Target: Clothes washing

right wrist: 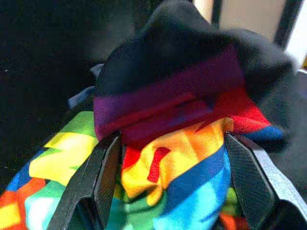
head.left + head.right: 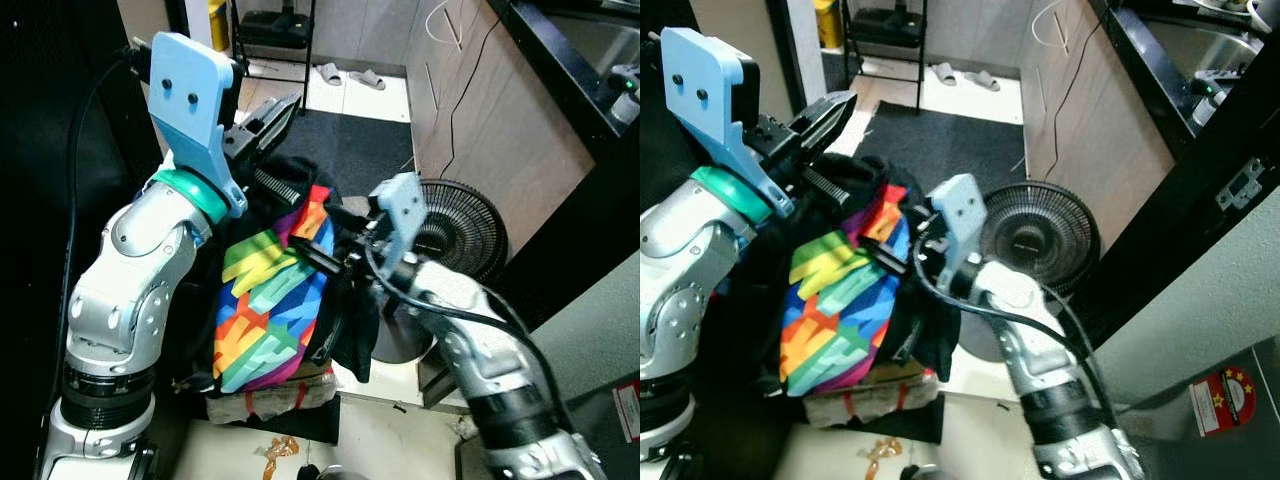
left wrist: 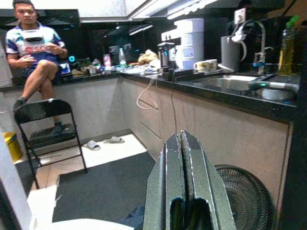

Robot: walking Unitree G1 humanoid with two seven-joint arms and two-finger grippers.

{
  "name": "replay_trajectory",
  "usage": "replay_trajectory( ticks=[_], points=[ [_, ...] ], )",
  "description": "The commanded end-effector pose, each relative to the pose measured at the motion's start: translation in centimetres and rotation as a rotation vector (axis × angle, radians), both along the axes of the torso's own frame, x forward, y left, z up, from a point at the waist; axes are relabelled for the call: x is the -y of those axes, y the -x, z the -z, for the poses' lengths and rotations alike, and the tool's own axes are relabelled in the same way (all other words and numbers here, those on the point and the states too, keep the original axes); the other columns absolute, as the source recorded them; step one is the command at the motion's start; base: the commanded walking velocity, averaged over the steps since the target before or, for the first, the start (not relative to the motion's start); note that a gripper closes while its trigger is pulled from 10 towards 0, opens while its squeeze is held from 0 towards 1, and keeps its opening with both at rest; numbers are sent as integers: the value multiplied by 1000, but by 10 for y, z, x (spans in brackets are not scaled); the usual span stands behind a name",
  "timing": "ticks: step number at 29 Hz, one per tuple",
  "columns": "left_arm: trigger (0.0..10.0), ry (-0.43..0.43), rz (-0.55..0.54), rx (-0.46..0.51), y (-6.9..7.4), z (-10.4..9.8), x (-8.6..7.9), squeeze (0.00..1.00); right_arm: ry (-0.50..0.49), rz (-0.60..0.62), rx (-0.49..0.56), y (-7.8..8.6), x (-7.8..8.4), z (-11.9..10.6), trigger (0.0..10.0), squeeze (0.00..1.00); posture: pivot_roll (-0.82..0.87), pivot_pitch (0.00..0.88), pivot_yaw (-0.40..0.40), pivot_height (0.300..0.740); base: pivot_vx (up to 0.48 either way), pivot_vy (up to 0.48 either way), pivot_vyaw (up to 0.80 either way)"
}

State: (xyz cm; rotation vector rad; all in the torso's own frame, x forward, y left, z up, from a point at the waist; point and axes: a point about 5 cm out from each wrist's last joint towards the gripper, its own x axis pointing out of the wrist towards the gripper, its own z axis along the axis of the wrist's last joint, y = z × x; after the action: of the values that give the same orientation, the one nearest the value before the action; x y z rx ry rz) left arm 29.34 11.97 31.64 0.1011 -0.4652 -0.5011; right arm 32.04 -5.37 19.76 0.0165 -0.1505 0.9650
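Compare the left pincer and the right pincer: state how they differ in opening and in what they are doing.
The left pincer is shut, fingers pressed together with nothing between them; the right pincer is open, fingers spread either side of the rainbow-coloured garment. The left pincer points over the dark mat towards the kitchen; the right pincer points into the garment. Both have long black fingers but only the left is raised by the clothes bundle; the right is down low.

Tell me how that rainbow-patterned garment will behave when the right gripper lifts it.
Likely floppy: the rainbow-patterned garment drapes in folds over the pile. It should sag either side of the right gripper, whose fingers straddle a bunched ridge. Probably light, and may drag the black clothing along.
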Motion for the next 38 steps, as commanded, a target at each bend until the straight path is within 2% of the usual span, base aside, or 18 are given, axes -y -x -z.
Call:
replay_trajectory(
  ticks=[1, 9, 11, 12, 13, 14, 23, 28, 30, 35, 38],
  points=[
    [10000, 4, -14, -20, -3, 5, -2, 0, 0, 52, 0, -12, -4, -2, 10000, 0, 45, 62, -47, 740, 0, 0, 0],
    [10000, 7, -22, -26, -4, 6, -2, 0, -11, 95, -17, -27, -12, -3, 10000, 0, 49, 67, -50, 740, 0, 0, 0],
    [10000, 10, -28, -33, -5, 8, -3, 0, 2, 145, -28, -34, -14, 0, 10000, 0, 47, 71, -53, 740, 0, 0, 0],
    [10000, 11, -31, -36, -6, 8, -3, 0, 8, 179, -28, -38, -14, 1, 7373, 0, 46, 72, -55, 740, 0, 0, 0],
    [10000, 12, -32, -37, -6, 9, -3, 0, 12, 201, -27, -41, -15, 2, 7373, 0, 46, 72, -55, 740, 0, 0, 0],
    [10000, 13, -34, -39, -6, 9, -2, 0, 6, 218, -23, -43, -14, 1, 0, 0, 47, 73, -56, 740, 0, 0, 0],
    [10000, 15, -43, -47, -7, 11, -3, 0, -27, 262, 1, -49, -11, -5, 0, 0, 43, 74, -54, 740, 0, 0, 0],
    [10000, 18, -56, -57, -8, 13, -3, 0, -96, 289, 44, -51, -6, -18, 0, 0, 41, 76, -53, 740, 0, 0, 0],
    [10000, 18, -56, -57, -8, 13, -3, 0, -96, 289, 44, -51, -6, -18, 0, 0, 41, 76, -53, 740, 0, 0, 0],
    [10000, 16, -75, -70, -9, 16, -5, 0, -234, 345, 107, -55, 7, -44, 0, 0, 40, 77, -51, 740, 0, 0, 0],
    [10000, 18, -79, -73, -9, 16, -6, 0, -266, 356, 127, -57, 11, -51, 0, 0, 39, 76, -51, 740, 0, 0, 0]
  ],
)
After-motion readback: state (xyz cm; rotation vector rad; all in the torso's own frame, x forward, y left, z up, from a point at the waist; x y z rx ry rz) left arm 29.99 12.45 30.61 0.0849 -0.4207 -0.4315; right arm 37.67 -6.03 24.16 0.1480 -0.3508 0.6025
